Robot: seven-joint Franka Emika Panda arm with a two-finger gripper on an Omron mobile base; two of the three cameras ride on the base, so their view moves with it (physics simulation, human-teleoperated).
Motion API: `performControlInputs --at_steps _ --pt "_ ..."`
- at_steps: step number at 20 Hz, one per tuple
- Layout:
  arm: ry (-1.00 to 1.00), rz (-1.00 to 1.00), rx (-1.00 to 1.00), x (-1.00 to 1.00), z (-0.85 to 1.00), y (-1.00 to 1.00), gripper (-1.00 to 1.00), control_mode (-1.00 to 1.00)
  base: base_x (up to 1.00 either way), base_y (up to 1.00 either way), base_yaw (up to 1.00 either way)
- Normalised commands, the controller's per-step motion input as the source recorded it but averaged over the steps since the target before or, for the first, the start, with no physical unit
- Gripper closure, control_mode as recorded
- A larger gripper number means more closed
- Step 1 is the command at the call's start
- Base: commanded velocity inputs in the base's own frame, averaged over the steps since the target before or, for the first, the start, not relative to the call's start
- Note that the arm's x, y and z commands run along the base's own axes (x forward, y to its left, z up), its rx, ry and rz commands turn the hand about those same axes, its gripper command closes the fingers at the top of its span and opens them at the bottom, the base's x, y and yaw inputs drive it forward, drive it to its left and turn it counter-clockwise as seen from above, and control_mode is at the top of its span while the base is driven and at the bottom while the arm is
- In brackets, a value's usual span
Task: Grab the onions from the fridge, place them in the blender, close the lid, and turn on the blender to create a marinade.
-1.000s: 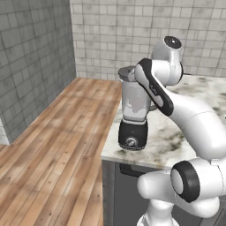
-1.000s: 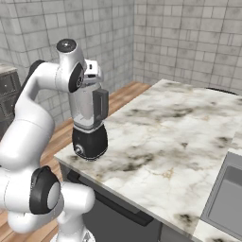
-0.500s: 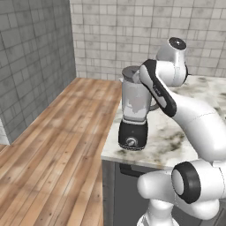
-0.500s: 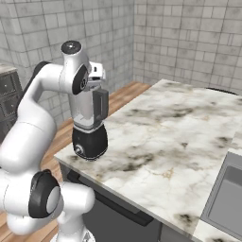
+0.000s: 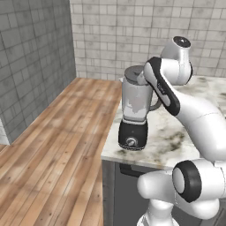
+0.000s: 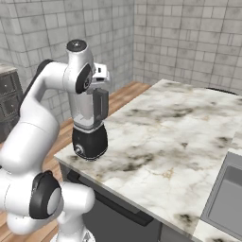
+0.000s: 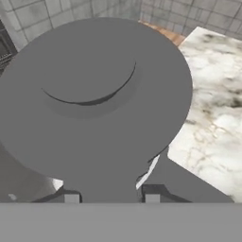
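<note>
The blender [image 5: 133,110] stands at the counter's corner, a clear greyish jar on a black base [image 6: 90,142] with a knob. The dark grey lid [image 5: 134,70] is held just above the jar's mouth. From the hand, the lid [image 7: 94,94] lies close below, its raised centre knob well ahead of my fingertips. My gripper [image 7: 111,198] holds the lid's near edge, with its tab between the fingers. The arm's forearm crosses beside the jar. The onions and the fridge are out of view.
The marble counter [image 6: 165,127] stretches to the right, with a sink [image 6: 227,194] at its far right end. A wooden floor [image 5: 57,145] lies to the left of the counter. Dark drawers [image 6: 7,94] stand by the tiled wall.
The arm has drifted slightly to the right. The lid has moved with the hand and the blender has stayed put.
</note>
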Motion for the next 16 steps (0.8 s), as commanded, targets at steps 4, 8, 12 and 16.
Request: performControlInputs --at_steps 4,8,12,16 --pt "0.11 0.00 0.00 -0.01 0.00 0.30 1.00 -1.00 0.00 0.00 0.00" --pt "0.10 0.00 0.00 -0.20 0.00 0.24 1.00 -1.00 0.00 0.00 0.00" --pt "0.05 0.00 0.00 -0.49 0.00 0.15 1.00 -1.00 0.00 0.00 0.00" --pt "0.02 0.00 0.00 -0.61 0.00 0.07 1.00 -1.00 0.00 0.00 0.00"
